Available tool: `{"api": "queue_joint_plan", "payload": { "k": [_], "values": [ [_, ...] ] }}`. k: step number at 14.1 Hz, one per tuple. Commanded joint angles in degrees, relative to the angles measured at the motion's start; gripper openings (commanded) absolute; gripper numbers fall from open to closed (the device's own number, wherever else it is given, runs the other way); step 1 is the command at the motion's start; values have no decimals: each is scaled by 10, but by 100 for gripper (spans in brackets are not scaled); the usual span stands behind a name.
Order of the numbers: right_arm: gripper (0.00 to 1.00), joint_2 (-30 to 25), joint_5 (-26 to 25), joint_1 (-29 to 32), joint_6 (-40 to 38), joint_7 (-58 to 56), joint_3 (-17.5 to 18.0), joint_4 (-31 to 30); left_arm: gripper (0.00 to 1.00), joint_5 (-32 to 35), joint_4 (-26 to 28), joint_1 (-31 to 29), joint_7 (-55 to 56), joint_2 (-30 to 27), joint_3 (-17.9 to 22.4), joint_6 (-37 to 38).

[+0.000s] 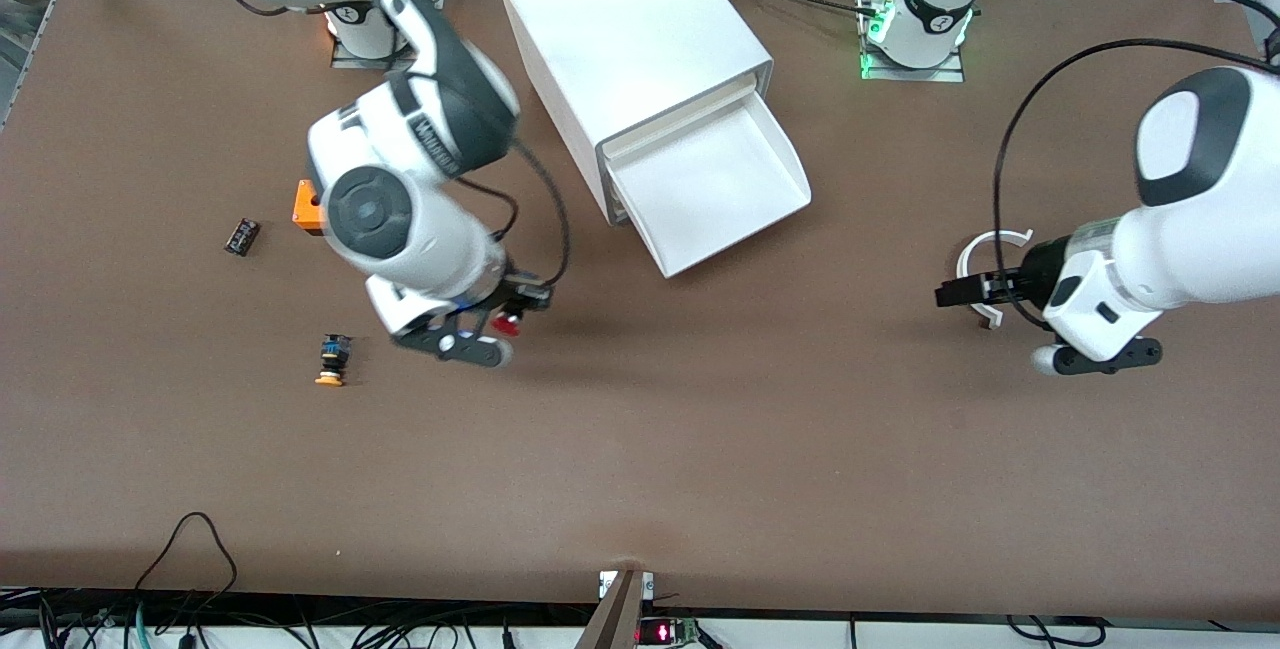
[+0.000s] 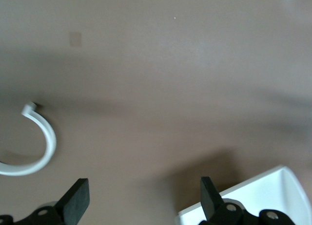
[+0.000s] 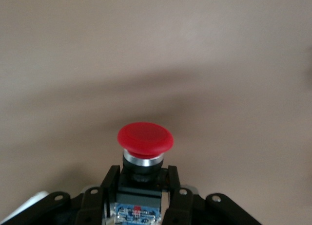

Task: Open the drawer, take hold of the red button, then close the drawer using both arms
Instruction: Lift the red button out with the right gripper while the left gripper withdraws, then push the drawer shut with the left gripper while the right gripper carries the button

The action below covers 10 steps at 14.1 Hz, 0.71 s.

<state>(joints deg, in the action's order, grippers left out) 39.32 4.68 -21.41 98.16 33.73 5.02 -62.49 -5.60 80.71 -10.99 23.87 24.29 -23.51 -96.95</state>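
The white cabinet (image 1: pixel 630 39) stands at the back middle with its drawer (image 1: pixel 715 191) pulled open. My right gripper (image 1: pixel 515 314) is shut on the red-capped button (image 1: pixel 506 325) and holds it above the bare table between the drawer and the front camera. In the right wrist view the fingers (image 3: pixel 111 183) clamp the button's black body, and its red cap (image 3: pixel 145 137) and blue part (image 3: pixel 137 211) show. My left gripper (image 1: pixel 950 294) is open and empty over the table by a white ring (image 1: pixel 985 254). The left wrist view shows its fingers (image 2: pixel 78 198) wide apart and the drawer's corner (image 2: pixel 265 196).
A like button with an orange-yellow cap (image 1: pixel 331 359) lies toward the right arm's end. An orange box (image 1: pixel 308 206) and a small dark part (image 1: pixel 241 236) lie there too, farther from the front camera. The white ring also shows in the left wrist view (image 2: pixel 41 147).
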Motion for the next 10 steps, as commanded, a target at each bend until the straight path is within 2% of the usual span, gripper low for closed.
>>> {"api": "queue_joint_plan", "payload": {
  "k": [1, 3, 5, 7, 10],
  "values": [
    [0, -20, -1, 55, 14, -114, 2, -52, 100, 2, 120, 27, 111, -38, -9, -105],
    [0, -16, -4, 85, 46, -171, 1, -87, 100, 21, 186, 68, 243, -36, -12, -209],
    [0, -14, -25, 103, 110, -204, 1, -139, 100, 42, 229, 105, 288, -31, -12, -265],
    [0, -6, -42, 119, 172, -233, 1, -186, 100, 57, 262, 134, 307, -26, -11, -293],
    [0, 16, -42, 135, 228, -276, 1, -218, 100, 57, 277, 167, 328, -9, -13, -294]
  ]
}}
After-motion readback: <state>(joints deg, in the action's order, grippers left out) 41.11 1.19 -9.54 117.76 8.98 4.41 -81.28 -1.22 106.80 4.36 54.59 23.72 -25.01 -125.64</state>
